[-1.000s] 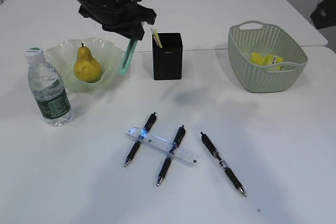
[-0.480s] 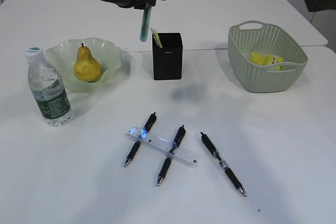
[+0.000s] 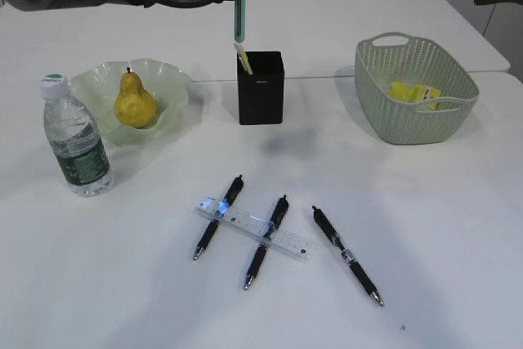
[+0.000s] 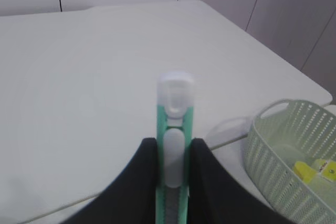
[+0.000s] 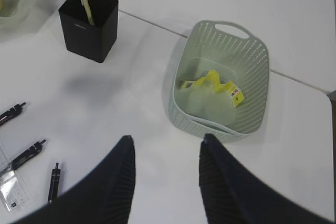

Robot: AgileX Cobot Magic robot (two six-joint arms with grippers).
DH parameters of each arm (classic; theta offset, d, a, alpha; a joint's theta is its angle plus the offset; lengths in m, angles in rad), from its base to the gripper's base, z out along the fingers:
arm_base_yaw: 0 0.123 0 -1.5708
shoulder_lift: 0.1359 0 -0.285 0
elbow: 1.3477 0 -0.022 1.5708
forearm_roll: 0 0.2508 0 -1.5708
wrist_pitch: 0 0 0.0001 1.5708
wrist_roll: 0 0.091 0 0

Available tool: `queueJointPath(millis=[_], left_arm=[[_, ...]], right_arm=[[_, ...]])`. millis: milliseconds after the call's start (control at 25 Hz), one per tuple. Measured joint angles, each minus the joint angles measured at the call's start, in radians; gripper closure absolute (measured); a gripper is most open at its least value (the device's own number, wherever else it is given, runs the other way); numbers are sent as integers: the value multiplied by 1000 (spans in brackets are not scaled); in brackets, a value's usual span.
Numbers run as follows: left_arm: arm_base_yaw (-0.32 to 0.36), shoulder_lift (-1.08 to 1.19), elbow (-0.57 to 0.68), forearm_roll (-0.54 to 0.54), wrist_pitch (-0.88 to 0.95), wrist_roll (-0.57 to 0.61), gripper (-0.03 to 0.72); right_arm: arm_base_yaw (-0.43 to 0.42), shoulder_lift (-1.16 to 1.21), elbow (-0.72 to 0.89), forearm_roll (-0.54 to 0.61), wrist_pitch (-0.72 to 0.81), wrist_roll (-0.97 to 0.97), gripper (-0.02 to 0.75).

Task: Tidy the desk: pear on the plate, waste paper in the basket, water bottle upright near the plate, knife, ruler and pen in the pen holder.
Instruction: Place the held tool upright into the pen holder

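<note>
Holding the teal utility knife [image 3: 239, 15] nearly upright above the black pen holder [image 3: 261, 87], we had the left gripper [image 4: 171, 182] with its jaws pinching the knife's body from both sides, the white end of the knife sticking out beyond the fingertips in the left wrist view. In the exterior view the knife's lower end hung just over the holder's left rear corner, close to a pale yellow stick [image 3: 243, 55] already standing inside, so we judged the step in hand to be dropping the knife into the holder. To do it well, we thought the knife should be shifted a little toward the middle of the opening, kept vertical, and lowered until its tip was below the rim before the jaws let go; a release from too high or too near the edge could tip the light holder or bounce the knife onto the tabletop [image 3: 425, 234]. The right gripper [image 5: 165, 150] hovered with its jaws spread and empty near the grey-green basket [image 3: 372, 63], where the yellow waste paper [image 3: 413, 92] already lay. The pear [image 3: 135, 101] sat on the wavy glass plate [image 3: 167, 79], the water bottle [image 3: 75, 138] stood upright beside it, and the transparent ruler [image 3: 255, 227] lay across two of the three pens [image 3: 346, 255] left near the front.
</note>
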Motion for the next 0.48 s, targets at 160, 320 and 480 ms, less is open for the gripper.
queueJointPath(millis=[160,320,480], left_arm=[[0,45,0,-1,-109,0,585],[-1,97,0,-2,-227,0,585],[-6,137,0,-4,-317,0,585]], right_arm=[[0,0,0,0,-4,1,404],[0,0,0,0,-9,1,404],[0,0,0,0,-10,2,404]])
